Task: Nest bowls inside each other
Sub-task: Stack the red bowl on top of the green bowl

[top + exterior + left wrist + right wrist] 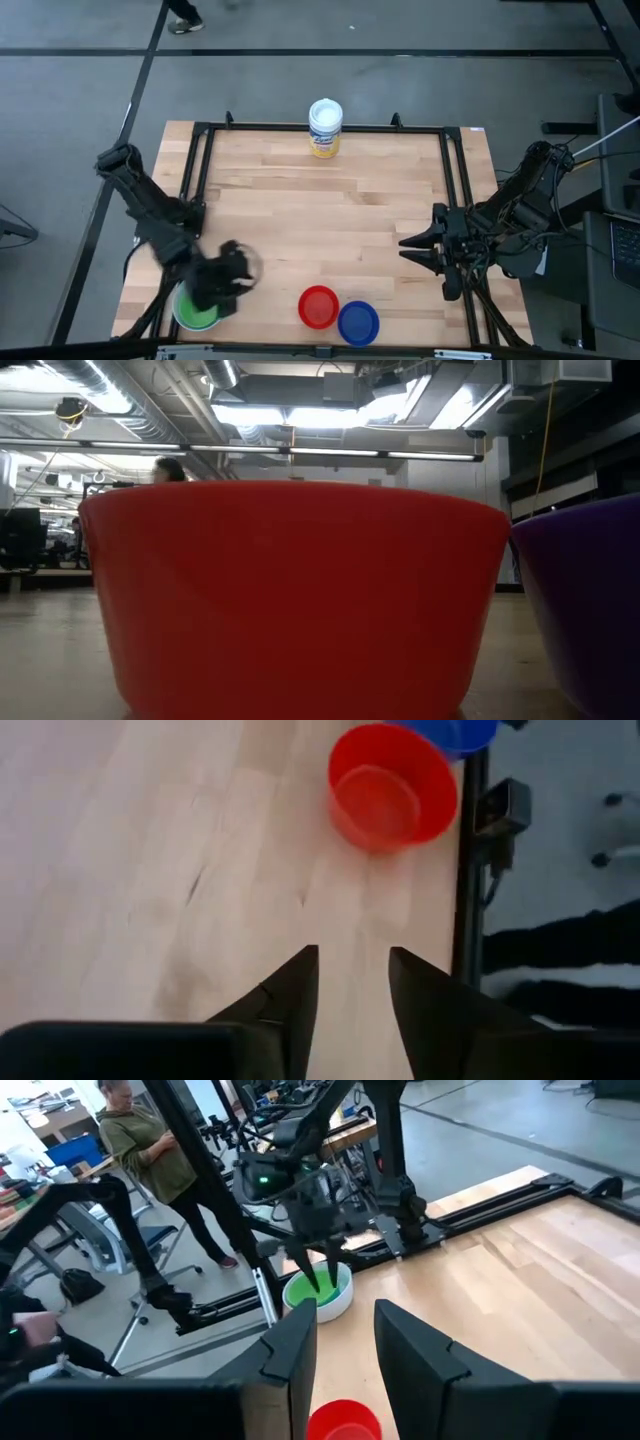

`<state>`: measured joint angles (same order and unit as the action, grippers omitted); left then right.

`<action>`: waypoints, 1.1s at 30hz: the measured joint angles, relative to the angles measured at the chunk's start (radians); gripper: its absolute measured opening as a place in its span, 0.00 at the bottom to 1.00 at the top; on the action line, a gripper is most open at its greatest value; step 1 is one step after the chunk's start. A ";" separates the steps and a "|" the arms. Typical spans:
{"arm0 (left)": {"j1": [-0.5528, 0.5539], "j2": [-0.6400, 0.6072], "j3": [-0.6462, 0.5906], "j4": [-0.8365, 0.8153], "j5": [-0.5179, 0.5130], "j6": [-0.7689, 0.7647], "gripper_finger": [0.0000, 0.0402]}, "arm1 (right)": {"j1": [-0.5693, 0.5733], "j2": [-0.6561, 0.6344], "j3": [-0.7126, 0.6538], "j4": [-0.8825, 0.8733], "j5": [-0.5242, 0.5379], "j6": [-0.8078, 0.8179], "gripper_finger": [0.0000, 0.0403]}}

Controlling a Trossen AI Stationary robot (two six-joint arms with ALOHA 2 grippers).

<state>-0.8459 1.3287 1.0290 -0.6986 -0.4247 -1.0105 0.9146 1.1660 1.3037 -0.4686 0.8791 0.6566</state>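
Observation:
A green bowl (pixel 196 312) sits nested inside a white bowl (pixel 340 1302) at the table's near left corner. My left gripper (pixel 238 274) hovers just above and to the right of this pair, open, with nothing between its fingers (pixel 290 990). A red bowl (pixel 318 306) and a dark blue bowl (pixel 358 322) stand side by side on their bases by the near edge; they also fill the low view, red bowl (pixel 300 600) and blue bowl (pixel 590 610). My right gripper (pixel 412 246) waits open at the table's right, raised above it.
A white canister with a yellow label (pixel 325 127) stands at the far edge, middle. A black metal frame (pixel 455 190) runs along the table's sides. Bare wood spreads across the table's middle (pixel 320 220). A person (pixel 150 1150) stands beyond the table's left side.

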 joint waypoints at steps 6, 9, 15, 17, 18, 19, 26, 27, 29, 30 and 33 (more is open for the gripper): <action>0.274 0.124 0.003 0.118 0.282 0.196 0.25 | -0.001 0.000 0.000 0.000 0.012 -0.018 0.26; 0.371 0.199 0.003 0.211 0.408 0.278 0.25 | 0.003 0.000 0.000 0.000 0.023 -0.018 0.26; 0.468 0.360 0.077 0.279 0.562 0.396 0.25 | 0.005 0.000 0.000 0.000 0.023 -0.017 0.26; 0.475 0.409 0.124 0.280 0.581 0.437 0.24 | 0.005 0.000 0.000 0.000 0.023 -0.018 0.26; 0.475 0.435 0.148 0.280 0.588 0.453 0.24 | 0.005 0.000 0.000 0.000 0.023 -0.018 0.26; 0.475 0.457 0.173 0.280 0.590 0.469 0.23 | 0.006 0.000 0.000 0.000 0.022 -0.018 0.26; 0.475 0.566 0.291 0.283 0.592 0.518 0.21 | 0.006 0.000 0.000 0.000 0.022 -0.029 0.26; 0.475 0.574 0.296 0.283 0.589 0.519 0.20 | 0.006 0.000 0.000 0.000 0.022 -0.030 0.26; 0.475 0.587 0.301 0.277 0.581 0.519 0.20 | 0.006 0.000 0.000 0.000 0.022 -0.032 0.26; 0.475 0.593 0.303 0.282 0.576 0.520 0.20 | 0.008 0.000 0.000 0.000 0.022 -0.033 0.26; 0.475 0.604 0.303 0.280 0.564 0.520 0.19 | 0.013 0.000 0.000 0.001 0.022 -0.036 0.26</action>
<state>-0.3710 1.9327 1.3323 -0.4191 0.1398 -0.4908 0.9272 1.1656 1.3037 -0.4677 0.9010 0.6209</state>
